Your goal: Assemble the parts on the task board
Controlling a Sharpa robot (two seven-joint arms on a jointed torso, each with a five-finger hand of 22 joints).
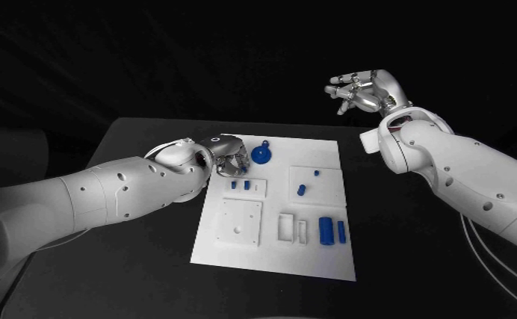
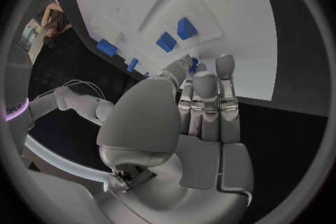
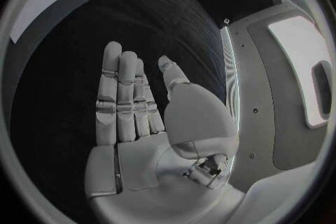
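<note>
The white task board (image 1: 272, 252) lies in the middle of the black table. My left hand (image 1: 224, 155) is low over its far left corner, right beside a round blue part (image 1: 262, 156). In the left wrist view the fingers (image 2: 206, 101) are curled towards the thumb over the board (image 2: 210, 0). A bit of blue (image 2: 194, 64) shows between thumb tip and fingers; whether it is gripped is unclear. Two small blue blocks (image 1: 240, 184) stand just in front of that hand. My right hand (image 1: 366, 91) is raised high beyond the board's far right corner, fingers together and holding nothing (image 3: 133, 117).
More blue parts sit on the board: two small pieces (image 1: 308, 181) at centre right and two cylinders lying flat near the front right. A square recessed plate (image 1: 241, 222) lies at front left. Black table (image 1: 129, 259) surrounds the board.
</note>
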